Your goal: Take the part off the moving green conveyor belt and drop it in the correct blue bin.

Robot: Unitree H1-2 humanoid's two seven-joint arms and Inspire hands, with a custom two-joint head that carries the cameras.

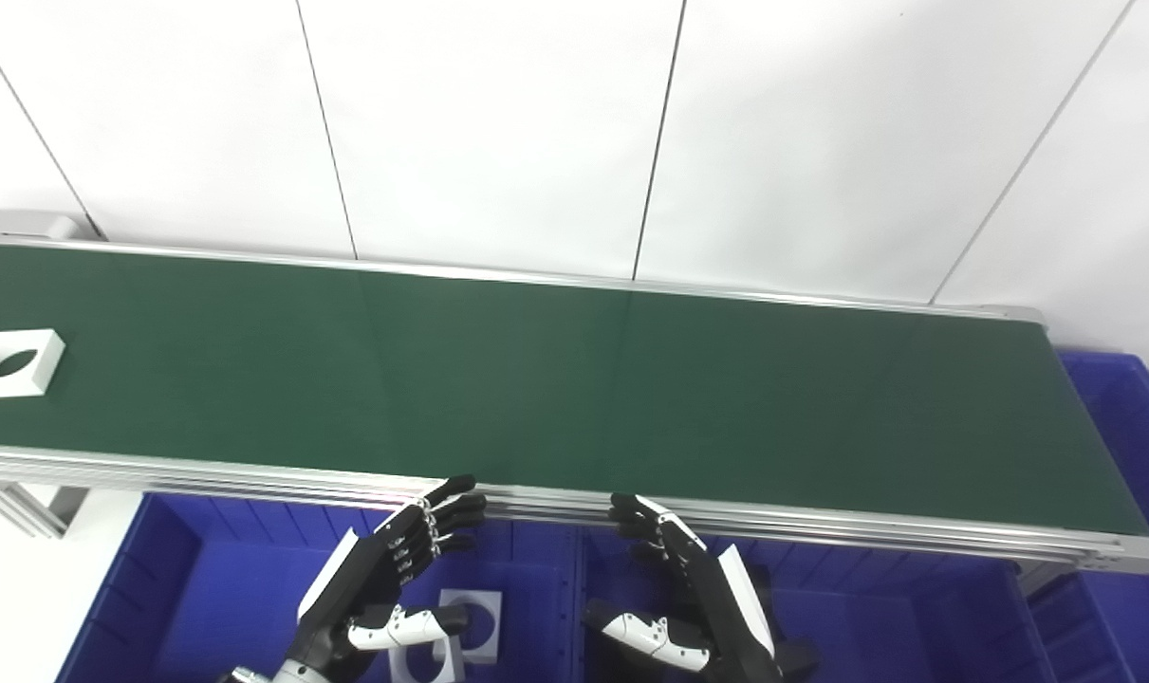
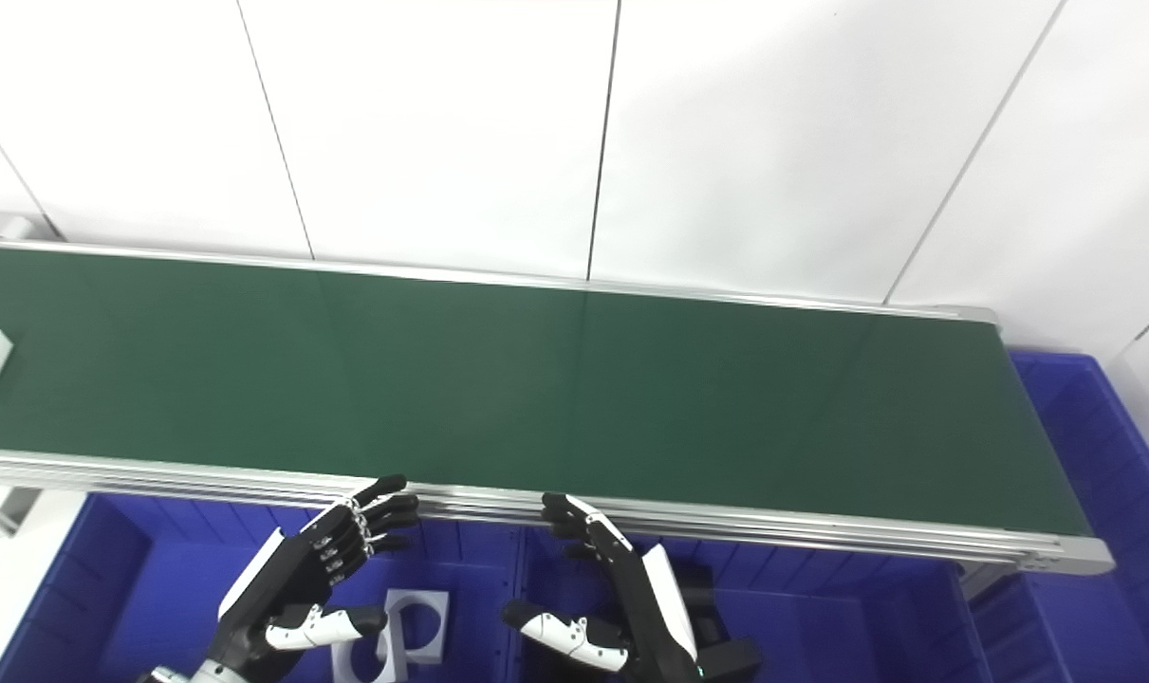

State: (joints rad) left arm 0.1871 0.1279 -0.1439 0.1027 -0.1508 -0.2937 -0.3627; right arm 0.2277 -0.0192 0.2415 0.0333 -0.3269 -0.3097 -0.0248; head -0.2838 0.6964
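Hovering open-fingered over blue bins [image 1: 194, 588]: left robot hand [image 1: 394, 579], right robot hand [image 1: 688, 598].

The left hand [image 1: 384, 579] was a jointed mechanical hand with black fingers [image 1: 446, 517] and a flat white plate covering its back. Small silvery fittings, like screws or pins, glinted in a row across the knuckles. Its thumb [image 1: 408, 626] was cased in white shell segments with black at the joints and a black tip. The right hand [image 1: 693, 598] was built the same way: black segmented fingers [image 1: 636, 517], a white panel along the back edged in black, and a white-shelled thumb [image 1: 645, 634] with dark joints. Both wrists ran into black housings at the picture's bottom edge, with a bit of grey metal showing at the left wrist.
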